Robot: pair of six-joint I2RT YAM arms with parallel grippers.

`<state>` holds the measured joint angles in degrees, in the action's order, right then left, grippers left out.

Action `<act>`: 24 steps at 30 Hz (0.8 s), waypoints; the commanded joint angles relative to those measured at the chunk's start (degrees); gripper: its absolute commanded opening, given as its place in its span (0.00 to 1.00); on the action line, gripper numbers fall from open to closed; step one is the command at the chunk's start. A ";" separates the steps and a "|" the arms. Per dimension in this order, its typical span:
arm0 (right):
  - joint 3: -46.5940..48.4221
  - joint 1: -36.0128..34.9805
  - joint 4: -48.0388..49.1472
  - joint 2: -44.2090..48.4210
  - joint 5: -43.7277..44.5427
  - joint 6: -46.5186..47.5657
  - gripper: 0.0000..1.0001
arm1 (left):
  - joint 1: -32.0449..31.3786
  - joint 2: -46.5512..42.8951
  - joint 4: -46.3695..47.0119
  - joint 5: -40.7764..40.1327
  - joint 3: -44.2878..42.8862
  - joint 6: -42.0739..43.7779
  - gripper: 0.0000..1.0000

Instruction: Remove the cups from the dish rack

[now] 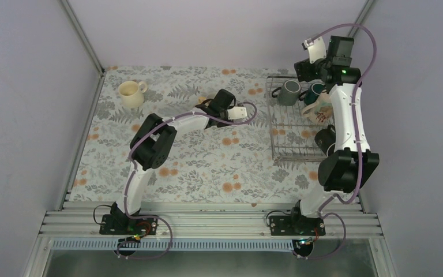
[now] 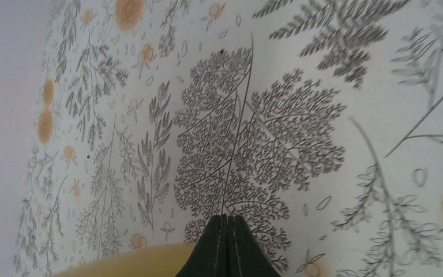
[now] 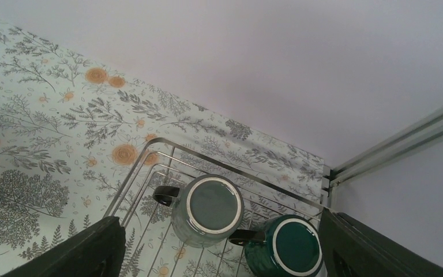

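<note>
Our right gripper (image 3: 220,219), jaws apart, hangs right above the dark grey ceramic mug (image 3: 207,208) in the silver wire rack (image 1: 288,151).

white arms (image 1: 190,121), black joints (image 1: 153,144), purple cables (image 1: 128,193)

**A robot test cell dressed up as a kitchen counter**

Plain pale lilac wall panels (image 1: 34,86) close the table in, framed by bare aluminium posts (image 1: 83,37). A white-and-black left robot arm (image 1: 153,141) and a matching right robot arm (image 1: 349,124), trailing purple cables, are bolted to slotted aluminium rails (image 1: 213,222) at the table's near edge. Only the leaf-and-orange-flower printed tablecloth (image 1: 207,167), the cream mug at the back left and the silver wire dish rack (image 1: 288,144) holding ceramic mugs (image 1: 289,92) by the right edge look domestic.
</note>
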<state>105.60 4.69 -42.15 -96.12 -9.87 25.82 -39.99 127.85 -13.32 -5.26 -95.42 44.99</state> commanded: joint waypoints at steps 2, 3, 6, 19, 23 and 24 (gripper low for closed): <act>2.20 0.65 -1.30 -2.05 -1.34 -0.59 0.86 | 1.50 2.97 0.64 -4.42 -0.73 1.53 0.02; 2.22 0.66 -1.39 -2.21 -1.21 -0.45 0.86 | 1.61 3.22 0.85 -4.78 -0.66 1.72 0.02; 1.84 0.71 -1.60 -2.23 -1.33 -0.22 0.86 | 1.97 3.77 1.07 -4.76 -0.63 1.64 0.02; 7.31 1.18 -9.53 -10.40 -2.07 4.15 0.95 | 1.55 0.14 -3.22 -2.13 -2.53 -1.20 0.06; 12.66 2.84 -14.19 -16.77 -3.50 6.14 0.98 | -1.51 -4.87 -9.51 1.06 -4.09 -3.87 0.57; 14.66 3.34 -15.79 -18.97 -4.60 6.43 1.00 | -2.13 -6.86 -9.91 2.05 -3.93 -4.59 0.71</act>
<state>115.33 5.82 -50.83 -109.71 -11.46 29.67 -38.92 129.38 -18.37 -7.60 -96.38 44.03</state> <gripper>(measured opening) 0.977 0.443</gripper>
